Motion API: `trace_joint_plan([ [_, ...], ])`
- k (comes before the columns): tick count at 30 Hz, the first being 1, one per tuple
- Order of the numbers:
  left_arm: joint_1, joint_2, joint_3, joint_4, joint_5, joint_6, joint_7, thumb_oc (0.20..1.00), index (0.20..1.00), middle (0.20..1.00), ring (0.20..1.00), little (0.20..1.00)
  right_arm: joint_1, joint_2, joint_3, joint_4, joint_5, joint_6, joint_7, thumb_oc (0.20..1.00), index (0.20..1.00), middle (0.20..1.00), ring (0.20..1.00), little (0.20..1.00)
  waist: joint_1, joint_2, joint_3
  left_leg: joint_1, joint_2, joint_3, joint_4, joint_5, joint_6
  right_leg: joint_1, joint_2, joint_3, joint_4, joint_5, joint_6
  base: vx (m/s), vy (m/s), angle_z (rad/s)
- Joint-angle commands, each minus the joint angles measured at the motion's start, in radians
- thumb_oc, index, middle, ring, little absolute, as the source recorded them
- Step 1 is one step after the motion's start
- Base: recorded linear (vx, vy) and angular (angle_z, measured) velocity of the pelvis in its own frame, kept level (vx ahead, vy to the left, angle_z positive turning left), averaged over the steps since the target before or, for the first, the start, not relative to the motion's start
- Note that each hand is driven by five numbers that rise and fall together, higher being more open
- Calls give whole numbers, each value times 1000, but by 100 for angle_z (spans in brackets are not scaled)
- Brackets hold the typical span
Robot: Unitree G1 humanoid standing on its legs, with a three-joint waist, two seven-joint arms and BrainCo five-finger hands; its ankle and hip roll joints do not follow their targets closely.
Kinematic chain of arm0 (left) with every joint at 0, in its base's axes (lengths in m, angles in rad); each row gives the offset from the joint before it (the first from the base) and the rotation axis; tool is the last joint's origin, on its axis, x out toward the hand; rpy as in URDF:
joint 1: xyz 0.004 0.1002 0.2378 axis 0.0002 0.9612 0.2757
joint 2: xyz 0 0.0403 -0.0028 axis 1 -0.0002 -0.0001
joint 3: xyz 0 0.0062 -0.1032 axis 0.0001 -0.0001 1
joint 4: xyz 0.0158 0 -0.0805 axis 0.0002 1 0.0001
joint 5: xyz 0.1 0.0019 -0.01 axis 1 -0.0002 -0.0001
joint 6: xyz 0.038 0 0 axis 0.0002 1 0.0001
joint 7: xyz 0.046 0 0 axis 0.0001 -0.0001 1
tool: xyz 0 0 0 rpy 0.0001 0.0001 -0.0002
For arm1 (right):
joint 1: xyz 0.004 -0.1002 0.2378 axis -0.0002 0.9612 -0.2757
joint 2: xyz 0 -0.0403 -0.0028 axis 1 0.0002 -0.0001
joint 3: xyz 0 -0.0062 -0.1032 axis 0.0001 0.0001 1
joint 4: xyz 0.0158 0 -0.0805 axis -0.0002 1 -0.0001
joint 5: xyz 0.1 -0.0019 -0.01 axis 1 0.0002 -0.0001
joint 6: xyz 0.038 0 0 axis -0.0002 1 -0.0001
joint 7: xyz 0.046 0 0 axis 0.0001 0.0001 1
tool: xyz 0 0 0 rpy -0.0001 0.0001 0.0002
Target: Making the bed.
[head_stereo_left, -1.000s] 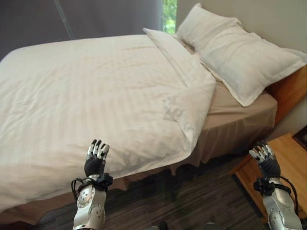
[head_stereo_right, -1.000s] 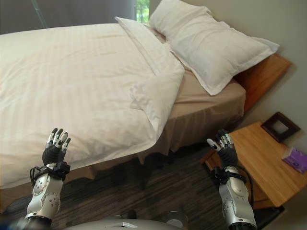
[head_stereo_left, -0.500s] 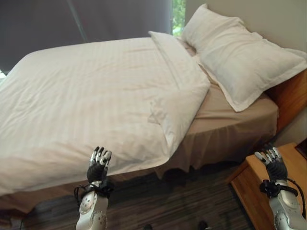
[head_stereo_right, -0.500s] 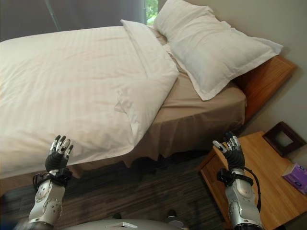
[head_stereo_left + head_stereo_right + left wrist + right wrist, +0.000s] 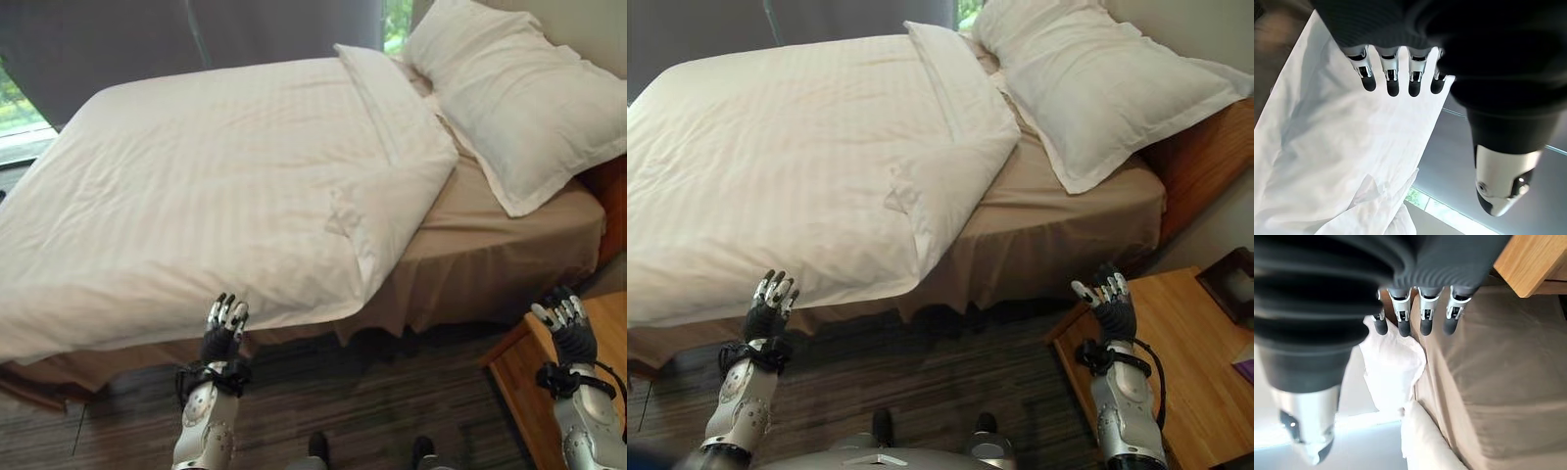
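Observation:
A white striped duvet covers most of the bed, its near top corner folded back so the tan sheet shows. Two white pillows lie at the head by the wooden headboard. My left hand is raised just below the duvet's hanging edge, fingers straight and holding nothing. My right hand is up beside the bed's corner, over the nightstand, also open and empty. In the left wrist view the fingers point at the duvet.
A wooden nightstand stands at the right with a dark frame on it. Dark striped floor runs along the bedside. A grey curtain hangs behind the bed.
The whole picture has shifted, so the camera moved and more of the bed's foot end shows. Both hands stay raised and open, the left one now close under the duvet's edge.

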Motion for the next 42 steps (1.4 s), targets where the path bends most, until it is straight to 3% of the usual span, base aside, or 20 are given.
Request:
trace_joint_plan([
  [1, -21, 60, 77, -67, -4, -46, -6, 1000, 1000, 1000, 1000, 1000, -66, -12, -16, -32, 8, -43, 11, 1000, 1000, 1000, 1000, 1000, 19, -44, -24, 73, -7, -21, 4, 5, -15, 21, 19, -5, 51, -56, 5, 3, 7, -5],
  [4, 2, 50, 96, -70, -1, -41, -4, 1000, 1000, 1000, 1000, 1000, -63, -13, -26, -41, 1, -41, 14, 1000, 1000, 1000, 1000, 1000, 28, -46, -27, 78, -6, -22, 3, 5, -15, 31, 20, -11, 39, -56, 6, 20, -13, 1],
  [5, -95, 44, -54, -46, 14, -66, 7, 1000, 1000, 1000, 1000, 1000, -115, 10, 161, 5, 82, -24, 95, 1000, 1000, 1000, 1000, 1000, -65, -37, -41, 101, -18, -10, 2, -72, -7, -68, -3, 154, -11, 34, 40, 48, -34, 3],
  [12, -73, 87, -78, -51, 133, -25, 18, 1000, 1000, 1000, 1000, 1000, -107, 1, 164, 5, 71, -9, 98, 1000, 1000, 1000, 1000, 1000, -63, -29, -57, 103, -11, -12, 2, -70, -15, -43, 11, 149, -21, 10, 32, 67, -49, -3],
  [15, -130, 162, -45, -64, 184, -27, 18, 1000, 1000, 1000, 1000, 1000, -81, -22, 191, -13, 11, 16, 130, 1000, 1000, 1000, 1000, 1000, -81, -23, -55, 104, -9, -4, 2, -72, -21, -40, 16, 160, -21, 7, 29, 54, -42, -6],
  [16, -188, 220, -27, -64, 205, -26, 26, 1000, 1000, 1000, 1000, 1000, -66, -35, 203, -23, -17, 28, 152, 1000, 1000, 1000, 1000, 1000, -96, -14, -57, 105, -6, 4, 2, -72, -26, -43, 19, 168, -21, 3, 27, 52, -32, -7],
  [21, -310, 322, -28, -24, 201, -32, 35, 1000, 1000, 1000, 1000, 1000, -45, -31, 218, -29, -12, 37, 179, 1000, 1000, 1000, 1000, 1000, -127, -1, -56, 105, 0, 19, 2, -72, -34, -53, 27, 181, -21, 2, 27, 50, -26, -11],
  [23, -497, 453, -77, 98, 216, -22, 64, 1000, 1000, 1000, 1000, 1000, -24, -29, 240, -22, 21, 42, 204, 1000, 1000, 1000, 1000, 1000, -173, 18, -54, 98, 7, 40, 2, -69, -44, -71, 34, 199, -21, 3, 29, 40, -24, -15],
  [24, -497, 453, -77, 98, 216, -22, 64, 1000, 1000, 1000, 1000, 1000, -24, -29, 240, -22, 21, 42, 204, 1000, 1000, 1000, 1000, 1000, -173, 18, -54, 98, 7, 40, 2, -69, -44, -71, 34, 199, -21, 3, 29, 3, -13, -10],
  [25, -660, 520, -148, 288, 201, -8, 74, 1000, 1000, 1000, 1000, 1000, -18, -31, 261, -17, 47, 45, 218, 1000, 1000, 1000, 1000, 1000, -209, 30, -45, 88, 11, 57, 2, -63, -52, -90, 39, 210, -21, 9, 32, -9, -10, -11],
  [27, -790, 548, -203, 447, 197, -4, 79, 1000, 1000, 1000, 1000, 1000, -10, -30, 281, -14, 67, 47, 231, 1000, 1000, 1000, 1000, 1000, -236, 37, -39, 73, 15, 71, 2, -58, -59, -113, 46, 221, -21, 12, 33, -36, -15, -18],
  [28, -895, 533, -241, 565, 154, -1, 82, 1000, 1000, 1000, 1000, 1000, -12, -37, 305, -16, 85, 47, 237, 1000, 1000, 1000, 1000, 1000, -262, 40, -21, 50, 24, 84, 2, -49, -67, -146, 54, 232, -21, 20, 33, -52, -14, -28],
  [34, -1038, 513, -246, 703, 85, -5, 119, 1000, 1000, 1000, 1000, 1000, 0, -67, 343, -48, 91, 55, 257, 1000, 1000, 1000, 1000, 1000, -299, 34, 12, -9, 49, 109, 2, -28, -87, -224, 76, 252, -20, 35, 31, -34, -33, -26],
  [38, -1135, 563, -292, 792, 120, 16, 115, 1000, 1000, 1000, 1000, 1000, 9, -84, 344, -49, 103, 61, 268, 1000, 1000, 1000, 1000, 1000, -325, 29, 38, -43, 64, 125, 2, -14, -102, -270, 89, 263, -17, 44, 30, 13, -52, -17],
  [42, -1209, 607, -269, 863, 108, 16, 158, 1000, 1000, 1000, 1000, 1000, 0, -89, 351, -57, 118, 50, 268, 1000, 1000, 1000, 1000, 1000, -336, 25, 71, -65, 76, 139, 2, -13, -111, -307, 101, 275, -14, 42, 30, 21, -49, -12],
])
